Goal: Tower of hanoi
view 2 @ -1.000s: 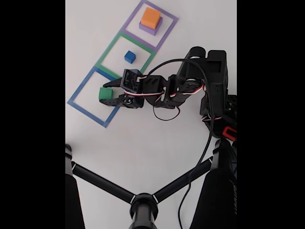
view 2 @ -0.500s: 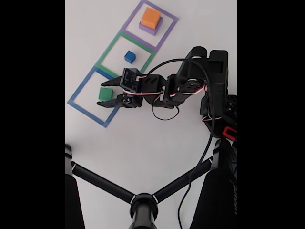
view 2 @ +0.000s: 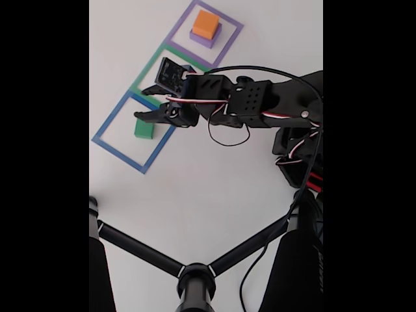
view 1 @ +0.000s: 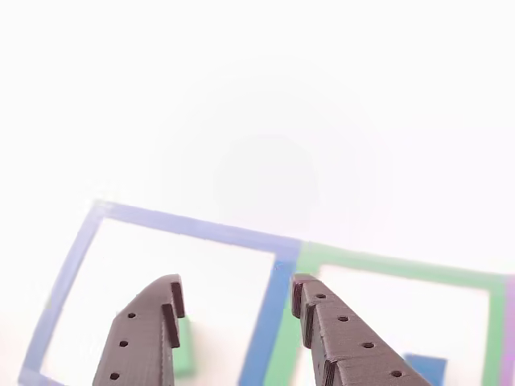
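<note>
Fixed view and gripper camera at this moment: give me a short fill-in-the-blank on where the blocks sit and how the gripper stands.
1. The green block sits inside the ____ square outline.
2. The orange block rests on top of the ____ block.
3. The gripper has its jaws ____, with nothing between them.

Missing words: blue; purple; open

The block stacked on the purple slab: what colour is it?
Orange. The matte orange square block sits on the purple slab, clearest in the fixed view.
</note>
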